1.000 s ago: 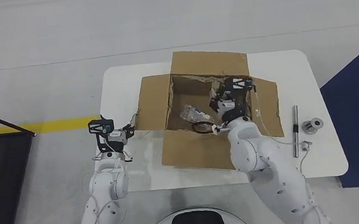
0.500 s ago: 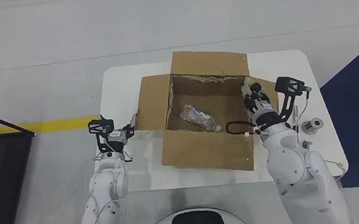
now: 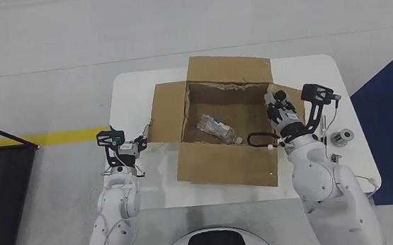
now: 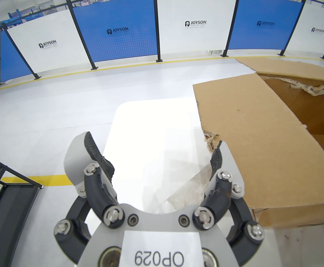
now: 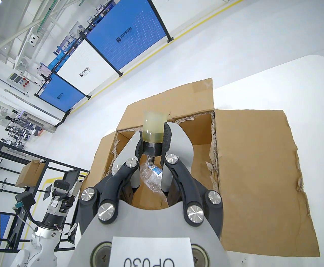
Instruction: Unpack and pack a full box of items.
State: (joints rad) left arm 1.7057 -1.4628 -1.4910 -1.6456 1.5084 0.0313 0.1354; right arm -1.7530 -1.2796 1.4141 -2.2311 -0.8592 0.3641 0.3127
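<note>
A second ago the right gripper (image 3: pixel 275 99) was down inside the cardboard box (image 3: pixel 222 168). Now it is up and out, hanging above the box's right flap, and it has not shifted in the last half second. Its fingers are nearly closed, pinched on a small part (image 5: pixel 152 131): a dark metal cylinder with a threaded stud below and a cloudy yellowish cap on top. I'd judge that one more item is out of the box and only needs setting down, probably on the table (image 3: pixel 144 99) to the right, where a metal rod (image 3: pixel 323 142) and a small metal spool (image 3: pixel 341 137) already lie.

The left gripper (image 4: pixel 154 151) has kept its place at the table's near left edge, just beside the left flap, spread wide and empty.

A crumpled clear plastic bottle (image 3: pixel 215 128) is left on the box floor, so the unpacking isn't finished. I can't tell what it holds. The near wall and flap hide the closest strip of the floor, so more could be lying there. A black loop (image 3: pixel 259 141) hangs by the right wrist — cable or strap, I can't say.
</note>
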